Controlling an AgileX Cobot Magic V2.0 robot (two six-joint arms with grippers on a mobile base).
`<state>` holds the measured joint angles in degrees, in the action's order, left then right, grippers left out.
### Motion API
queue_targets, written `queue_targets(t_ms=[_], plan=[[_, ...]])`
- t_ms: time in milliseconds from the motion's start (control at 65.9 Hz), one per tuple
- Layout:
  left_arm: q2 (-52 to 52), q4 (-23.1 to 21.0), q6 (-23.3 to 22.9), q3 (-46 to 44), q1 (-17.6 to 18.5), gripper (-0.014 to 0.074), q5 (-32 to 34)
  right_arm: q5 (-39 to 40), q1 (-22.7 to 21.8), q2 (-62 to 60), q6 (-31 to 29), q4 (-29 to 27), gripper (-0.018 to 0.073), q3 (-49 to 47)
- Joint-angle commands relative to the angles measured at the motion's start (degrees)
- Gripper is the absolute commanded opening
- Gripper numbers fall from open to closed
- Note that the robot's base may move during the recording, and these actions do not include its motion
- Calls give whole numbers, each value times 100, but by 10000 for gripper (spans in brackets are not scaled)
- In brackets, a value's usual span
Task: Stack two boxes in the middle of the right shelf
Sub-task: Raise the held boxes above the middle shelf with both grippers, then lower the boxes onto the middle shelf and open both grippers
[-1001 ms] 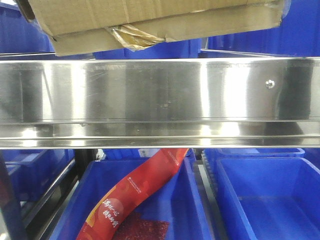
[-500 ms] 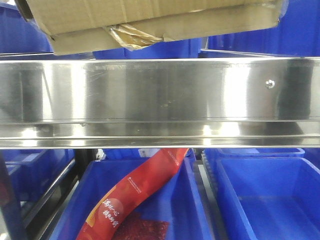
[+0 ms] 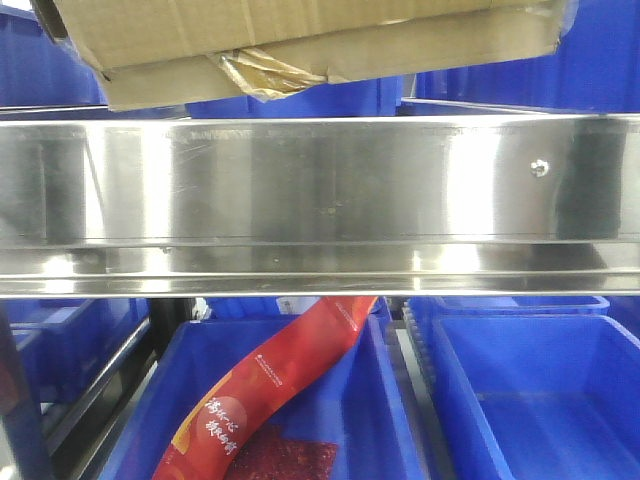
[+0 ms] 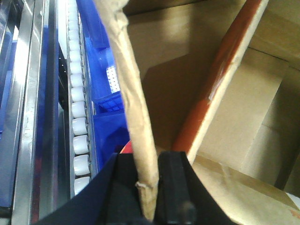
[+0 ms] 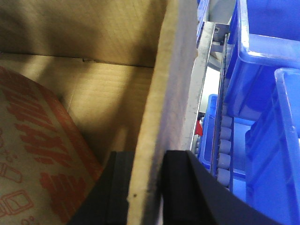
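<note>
A brown cardboard box (image 3: pixel 300 25) hangs tilted just above the steel front rail of the right shelf (image 3: pixel 320 180). A thinner cardboard layer (image 3: pixel 400 52) with crumpled tan tape (image 3: pixel 262 70) shows beneath it; I cannot tell whether that is a separate box. My left gripper (image 4: pixel 149 164) is shut on a bent cardboard wall (image 4: pixel 133 93) of the box. My right gripper (image 5: pixel 147 161) is shut on the opposite straight wall (image 5: pixel 168 84). Inside lie flaps with orange print (image 5: pixel 33 154). Neither gripper shows in the front view.
Blue plastic bins (image 3: pixel 540 400) sit under the shelf, one holding a long red packet (image 3: pixel 270 385). More blue bins (image 5: pixel 267 70) and white roller tracks (image 4: pixel 77 117) flank the box on both sides. A small screw head (image 3: pixel 539 167) marks the rail's right end.
The box's underside has crept very slightly upward in the front view; nothing else differs.
</note>
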<state>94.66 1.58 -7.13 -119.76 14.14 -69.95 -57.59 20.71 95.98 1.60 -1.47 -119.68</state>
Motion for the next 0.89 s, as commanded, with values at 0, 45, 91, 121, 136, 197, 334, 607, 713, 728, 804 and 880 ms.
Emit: queue_targets(t_ms=[0,45,91,121,136,197,334,607,713,728,804,880], plan=[[-54,-23,53,-36,-26,-111,96,506,-3,-108,47,-50,-154,-90],[-54,-23,53,-36,-26,-111,96,535,-3,-108,47,-50,-154,-90],[-54,-23,53,-36,-26,-111,96,535,-3,-108,47,-50,-154,-90],[-54,-23,53,-36,-26,-111,96,521,-3,-108,47,-50,-154,-90],[-54,-23,53,-36,-26,-111,94,507,-3,-108,47,-50,-154,-90],[-54,-6,89,-36,-26,-111,72,437,-3,-108,47,-50,-154,-90],[-54,220,576,-73,-26,-111,-1,254,-3,-52,47,-376,-154,-90],[369,533,635,-630,-228,-111,-1,-434,-3,550,241,-649,-154,-90],[581,533,676,-639,-309,-111,-1,-494,-3,779,241,-649,-154,-90],[628,533,676,-639,-309,-111,-1,-494,-3,803,241,-649,-154,-90],[758,533,676,-639,-309,-111,-1,-453,-16,932,241,-649,-154,-90],[877,522,676,-639,-309,-111,-1,-395,-16,1033,241,-649,-154,-90]])
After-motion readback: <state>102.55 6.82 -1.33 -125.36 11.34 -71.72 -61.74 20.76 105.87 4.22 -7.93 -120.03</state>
